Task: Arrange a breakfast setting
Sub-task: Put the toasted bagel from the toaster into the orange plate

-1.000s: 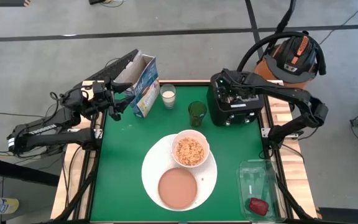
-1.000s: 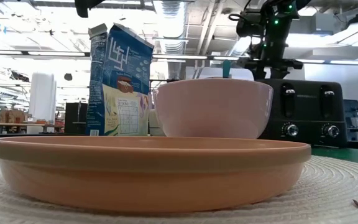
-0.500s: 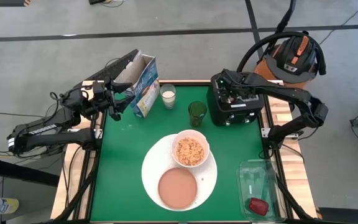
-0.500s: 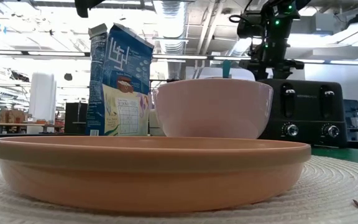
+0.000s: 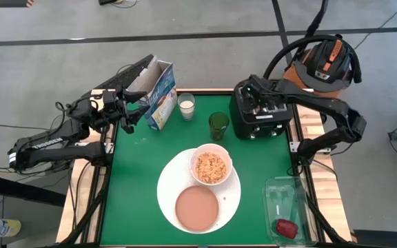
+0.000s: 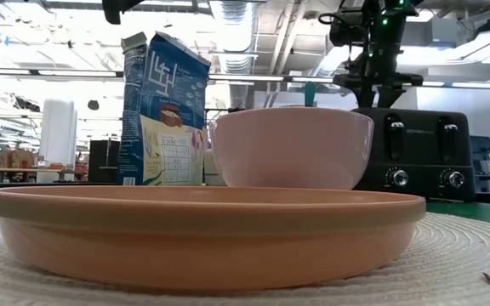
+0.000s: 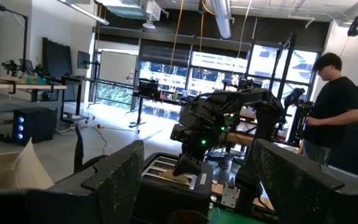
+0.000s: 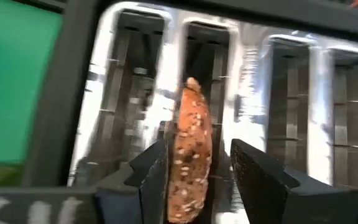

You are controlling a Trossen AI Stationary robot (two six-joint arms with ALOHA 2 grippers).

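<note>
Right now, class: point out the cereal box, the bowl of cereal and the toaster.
cereal box (image 5: pixel 161 103), high view, on its printed front face.
bowl (image 5: pixel 211 166), high view, on the cereal inside it.
toaster (image 6: pixel 424 153), low view, on its black front wall above the knobs.

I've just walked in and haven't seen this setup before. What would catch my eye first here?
The right end effector hangs over the black toaster at the table's far right, a seeded bagel half standing on edge between its fingers above a slot. Mid-table, a large white plate carries a bowl of cereal and a salmon-pink plate. The left end effector waits open beside the blue cereal box at the far left.
</note>
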